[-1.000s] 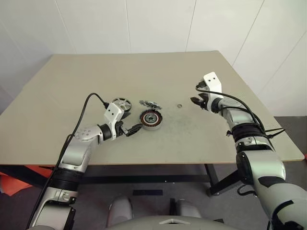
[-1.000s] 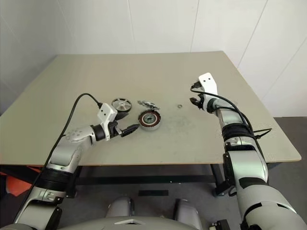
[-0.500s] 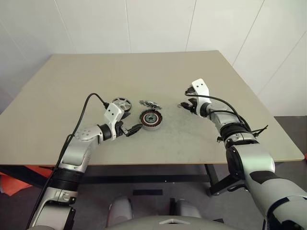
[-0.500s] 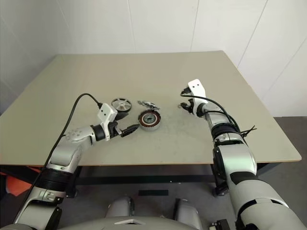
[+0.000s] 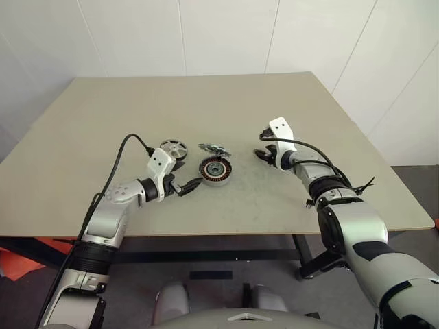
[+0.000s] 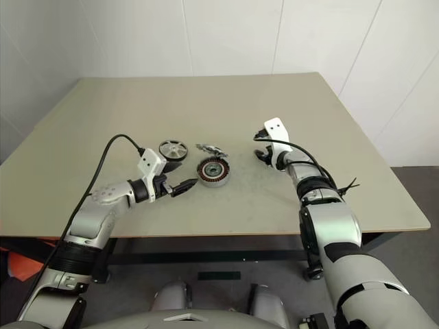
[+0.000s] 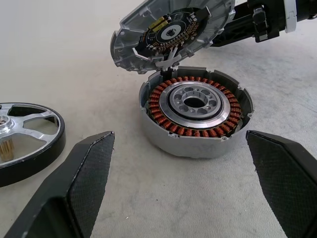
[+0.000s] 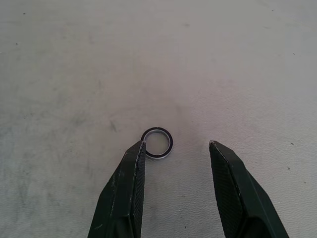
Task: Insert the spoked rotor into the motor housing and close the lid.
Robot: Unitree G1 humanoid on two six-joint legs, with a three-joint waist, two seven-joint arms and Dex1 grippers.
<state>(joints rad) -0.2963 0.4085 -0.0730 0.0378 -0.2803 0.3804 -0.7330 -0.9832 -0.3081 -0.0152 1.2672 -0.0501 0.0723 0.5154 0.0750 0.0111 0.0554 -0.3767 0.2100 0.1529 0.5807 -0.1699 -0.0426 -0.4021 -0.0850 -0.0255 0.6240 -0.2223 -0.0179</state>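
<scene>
**Both claws empty beside the open motor**

Our left gripper point(image 7: 178, 198) is spread wide, holding nothing; the motor housing point(image 7: 195, 116) stands at its 12 o'clock, one grey ring with copper windings, its lid point(image 7: 171, 29) tilted up. One silver spoked rotor point(image 7: 25, 139) lies at 10 o'clock. Our right gripper point(image 8: 176, 153) is half open and empty, one small washer point(image 8: 157, 143) by its finger.
</scene>
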